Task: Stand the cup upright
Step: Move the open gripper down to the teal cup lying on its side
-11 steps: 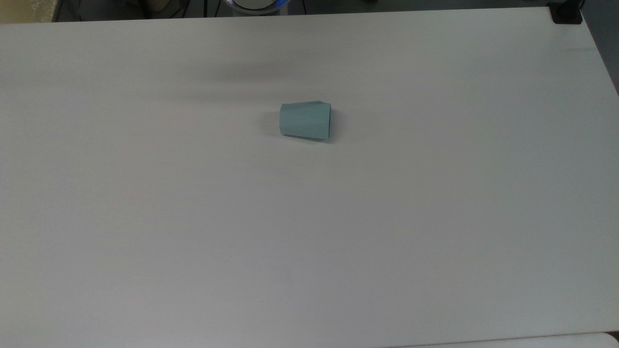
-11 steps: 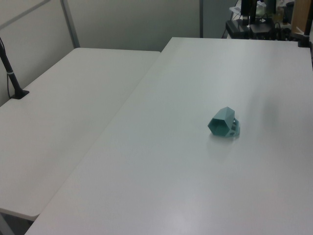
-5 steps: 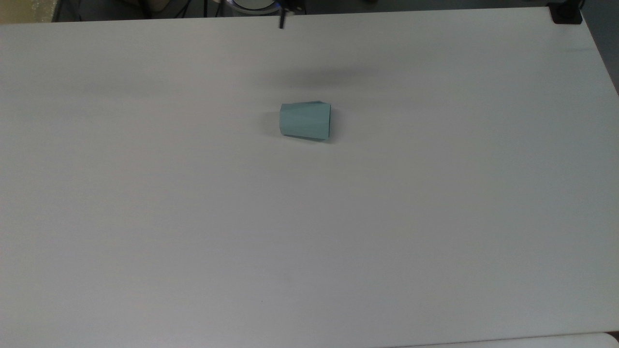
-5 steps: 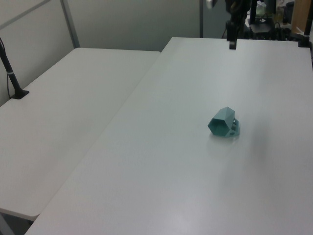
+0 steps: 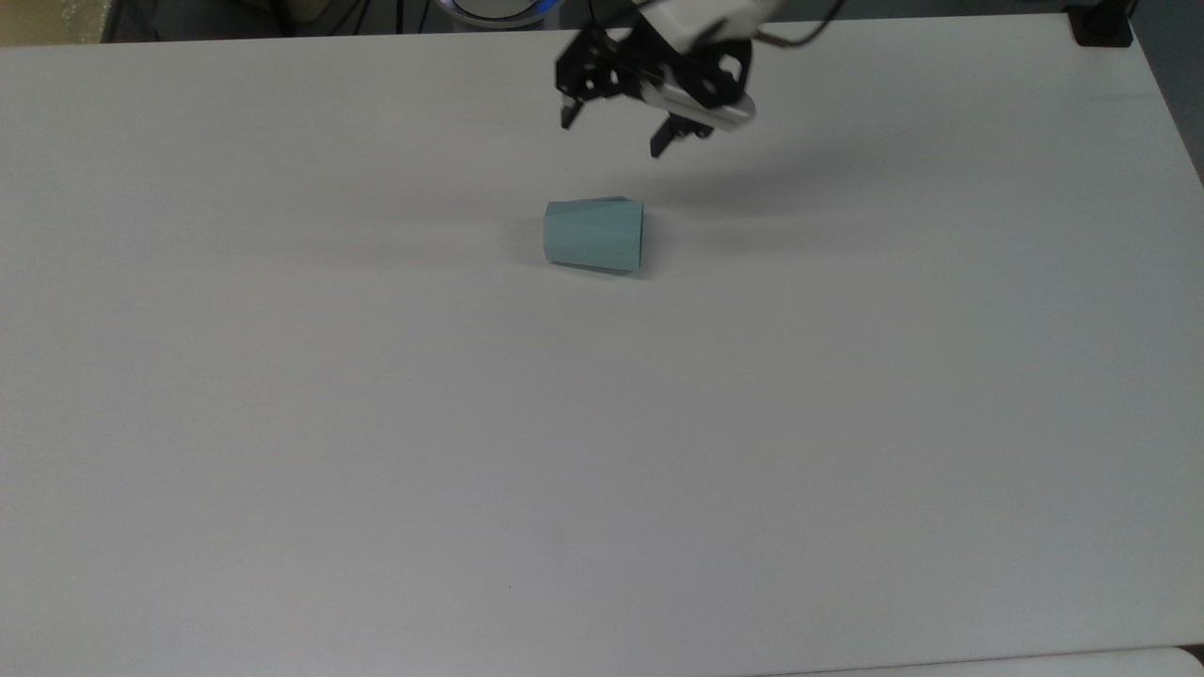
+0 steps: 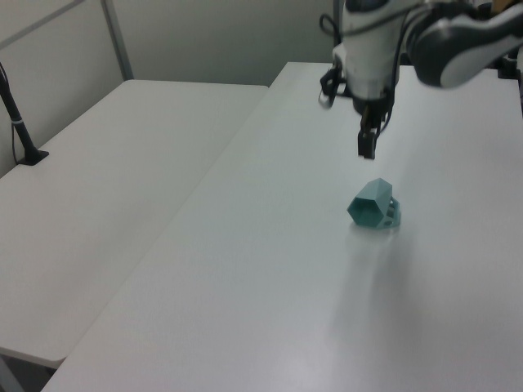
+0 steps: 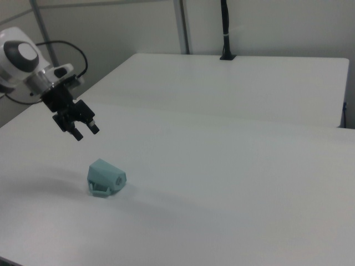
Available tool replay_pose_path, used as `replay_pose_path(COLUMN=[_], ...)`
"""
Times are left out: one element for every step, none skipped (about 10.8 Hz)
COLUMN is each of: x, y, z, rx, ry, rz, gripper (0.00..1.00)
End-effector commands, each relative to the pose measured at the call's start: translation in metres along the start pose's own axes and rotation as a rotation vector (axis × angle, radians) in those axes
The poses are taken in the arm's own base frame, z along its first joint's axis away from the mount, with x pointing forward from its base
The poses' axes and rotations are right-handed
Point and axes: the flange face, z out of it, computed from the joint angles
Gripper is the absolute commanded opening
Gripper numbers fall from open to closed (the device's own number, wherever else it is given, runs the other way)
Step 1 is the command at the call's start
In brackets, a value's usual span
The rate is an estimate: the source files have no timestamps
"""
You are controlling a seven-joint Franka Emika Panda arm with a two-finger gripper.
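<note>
White table (image 5: 376, 423) under soft, even light. Second white table (image 6: 106, 180) just beside it at the left view's left. Pale partition wall (image 6: 221, 37) with metal posts (image 6: 117, 38) behind. Black pole (image 7: 224, 27) clamped at far edge.

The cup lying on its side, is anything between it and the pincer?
Nothing visible. The cup lies alone on the white table, and the open pincer hangs in the air apart from it.
</note>
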Motion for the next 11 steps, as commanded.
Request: replay_pose_path(x=[-0.003, -0.006, -0.009, -0.007, -0.005, -0.003, -0.002, -0.003, -0.003, -0.003, -0.004], y=[-0.059, -0.076, -0.091, -0.105, -0.116, -0.122, -0.127, -0.132, -0.137, -0.139, -0.139], z=[0.017, 0.024, 0.032, 0.038, 0.054, 0.058, 0.069, 0.078, 0.087, 0.094, 0.098], rx=[-0.111, -0.135, -0.162, -0.193, -0.219, -0.226, -0.240, -0.259, -0.285, -0.301, -0.311], ry=[0.072, 0.075, 0.080, 0.098, 0.090, 0.089, 0.079, 0.075, 0.079, 0.076, 0.074], rz=[-0.001, -0.021, -0.037, -0.031, -0.030, -0.032, -0.039, -0.051, -0.063, -0.071, -0.075], gripper=[1.00, 1.00, 1.00, 1.00, 1.00, 1.00, 1.00, 1.00, 1.00, 1.00, 1.00])
